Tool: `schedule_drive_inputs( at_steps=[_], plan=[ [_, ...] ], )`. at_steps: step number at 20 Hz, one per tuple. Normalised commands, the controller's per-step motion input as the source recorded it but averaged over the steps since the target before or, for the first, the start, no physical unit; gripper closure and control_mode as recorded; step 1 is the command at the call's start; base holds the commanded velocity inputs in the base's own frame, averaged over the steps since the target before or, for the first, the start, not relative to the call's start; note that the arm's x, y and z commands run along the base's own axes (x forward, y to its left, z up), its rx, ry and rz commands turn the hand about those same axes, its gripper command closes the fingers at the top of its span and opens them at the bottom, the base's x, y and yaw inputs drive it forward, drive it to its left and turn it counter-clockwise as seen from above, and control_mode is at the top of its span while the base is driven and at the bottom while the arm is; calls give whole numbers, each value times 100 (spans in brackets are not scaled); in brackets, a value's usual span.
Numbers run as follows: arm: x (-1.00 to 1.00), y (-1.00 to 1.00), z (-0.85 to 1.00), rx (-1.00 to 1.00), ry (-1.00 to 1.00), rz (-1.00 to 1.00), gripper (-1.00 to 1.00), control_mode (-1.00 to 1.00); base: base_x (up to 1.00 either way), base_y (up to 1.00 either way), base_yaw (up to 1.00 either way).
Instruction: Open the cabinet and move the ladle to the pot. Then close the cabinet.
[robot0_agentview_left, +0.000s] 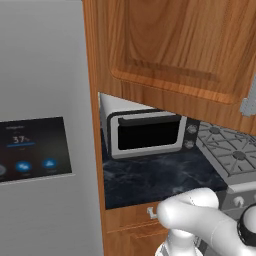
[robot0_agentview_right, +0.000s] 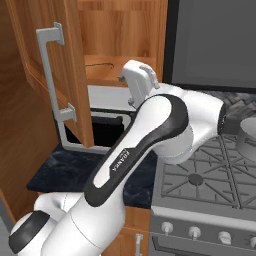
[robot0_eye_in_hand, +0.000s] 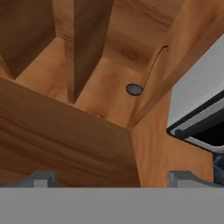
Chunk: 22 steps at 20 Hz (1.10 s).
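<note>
Kitchen cabinetry fills your left base view: the cabinet (robot0_agentview_left: 170, 45) door hangs swung open across the top, its steel handle (robot0_agentview_left: 248, 102) at the right edge. Beneath it a silver toaster oven (robot0_agentview_left: 147, 132) sits on the dark marble worktop (robot0_agentview_left: 155, 177), with the stove (robot0_agentview_left: 230, 150) to its right and a grey fridge panel (robot0_agentview_left: 40, 125) on the left.

From the right base view you see the same door edge-on, its bar handle (robot0_agentview_right: 54, 75) facing you, standing wide so the shelf behind is reachable. The arm bends up toward that opening, and the ladle (robot0_agentview_right: 102, 64) lies as a thin dark line on the cabinet floor. The pot (robot0_agentview_right: 247, 135) waits on the right of the stove, well apart from the cabinet.

Your hand view looks down into the cabinet interior: the ladle (robot0_eye_in_hand: 142, 81) lies flat on the wooden shelf, bowl nearest you, thin handle running away along the side wall. The hand (robot0_eye_in_hand: 111, 179) holds nothing, its fingers spread as wide as they go, short of the ladle. You would judge this as lined up for the reach in.
</note>
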Motion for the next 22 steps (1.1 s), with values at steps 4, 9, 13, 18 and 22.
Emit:
schedule_drive_inputs(
  at_steps=[4,9,13,18,22],
  plan=[
    [55,26,0,19,3,13,-100,-100,0,0,0],
    [4,31,4,13,0,12,-100,-100,0,0,0],
    [-51,30,19,6,-1,10,-100,-100,0,0,0],
    [-56,41,20,3,-5,8,-100,-100,0,0,0],
    [-46,52,17,2,-3,8,-100,-100,0,0,0]
  ],
)
